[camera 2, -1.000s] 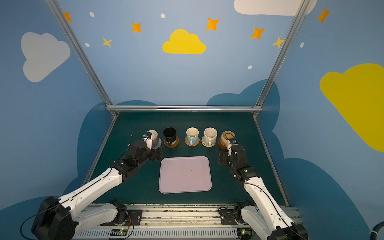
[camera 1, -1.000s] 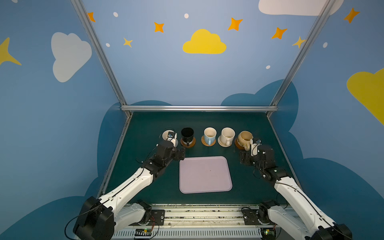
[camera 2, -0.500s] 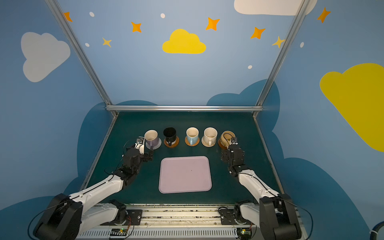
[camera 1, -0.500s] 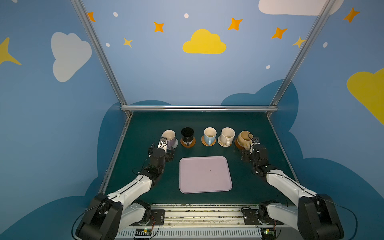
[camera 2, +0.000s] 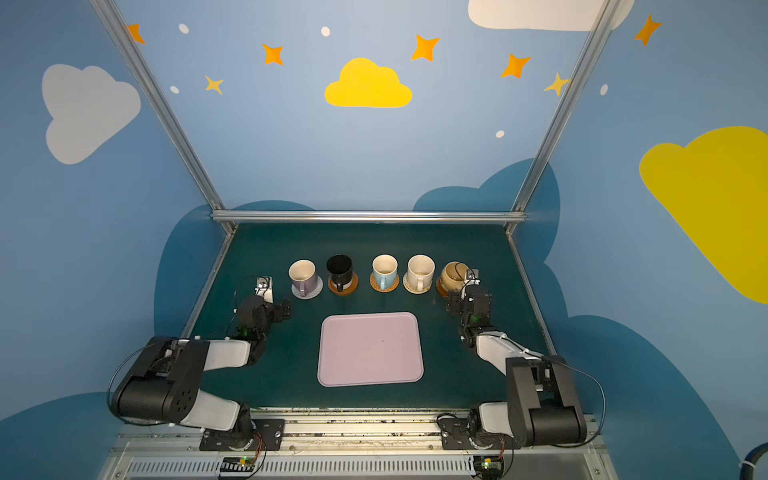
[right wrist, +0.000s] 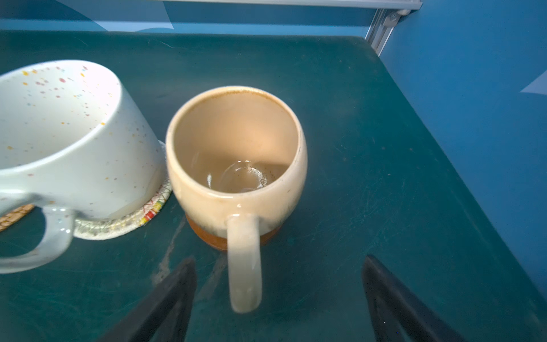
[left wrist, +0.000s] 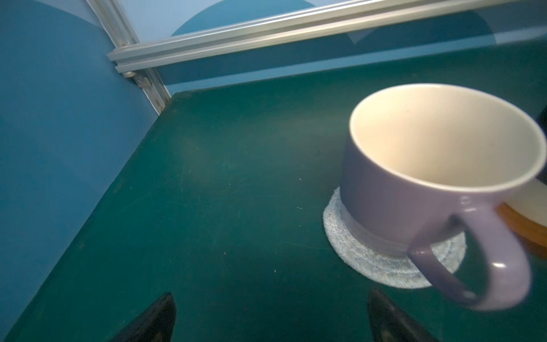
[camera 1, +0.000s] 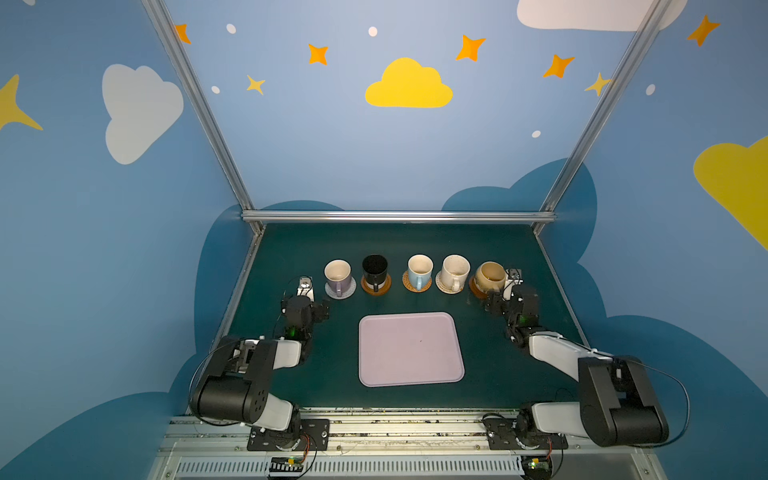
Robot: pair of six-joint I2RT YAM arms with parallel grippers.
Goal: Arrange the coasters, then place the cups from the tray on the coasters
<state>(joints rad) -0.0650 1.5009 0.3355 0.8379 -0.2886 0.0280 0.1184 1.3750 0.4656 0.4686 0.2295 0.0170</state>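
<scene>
- Top views, table: dark green table (camera 1: 299,253) bearing five cups in one row, each upright on its own coaster, handles turned toward the near edge.
- Top views, row from the left:
  - lilac mug (camera 1: 338,274) on pale grey woven coaster (camera 1: 350,291)
  - black mug (camera 1: 375,268) on brown wooden coaster (camera 1: 386,286)
  - light blue mug (camera 1: 419,270) on orange-tan woven coaster (camera 1: 408,284)
  - speckled cream mug (camera 1: 456,270) on cream woven coaster (camera 1: 441,286)
  - mustard-tan mug (camera 1: 490,276) on second brown wooden coaster (camera 1: 473,289)
- Top views, tray: pale lilac tray (camera 1: 411,349), flat on the table, nearer than the row, between the two arms and apart from every cup.
- Top views, grippers:
  - left gripper (camera 1: 305,305) sits low, just beside the lilac mug on its outer side.
  - right gripper (camera 2: 469,301) sits low, just in front of the mustard-tan mug.
- Left wrist view:
  - Jaws stand wide apart over bare table, gripping nothing.
  - Lilac mug (left wrist: 414,192) sits off to one side on the pale grey woven coaster (left wrist: 355,254).
  - An edge of the brown wooden coaster (left wrist: 521,231) shows beyond it.
- Right wrist view:
  - Jaws stand wide apart.
  - The mustard-tan mug (right wrist: 207,207) has its handle pointing in between them, touching neither.
  - Speckled cream mug (right wrist: 74,148) stands just beside it on the cream woven coaster (right wrist: 118,231).
</scene>
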